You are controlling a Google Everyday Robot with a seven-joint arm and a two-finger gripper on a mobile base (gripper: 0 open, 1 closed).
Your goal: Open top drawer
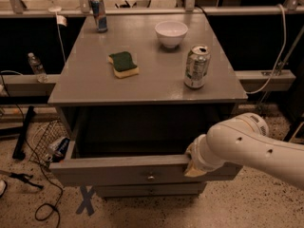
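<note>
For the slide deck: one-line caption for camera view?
Gripper at the front panel's top edge of the pulled-out top drawer.

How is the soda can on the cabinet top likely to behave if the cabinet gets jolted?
The soda can stands upright and its tab looks open, so it may be light and tip easily. On its side it would probably roll. The hand is at the top drawer front edge, so a hard tug might shake it.

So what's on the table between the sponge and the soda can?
Nothing. In the camera view, the tabletop is bare between the sponge and the soda can. The pincer is lower down, at the top drawer's front edge.
</note>
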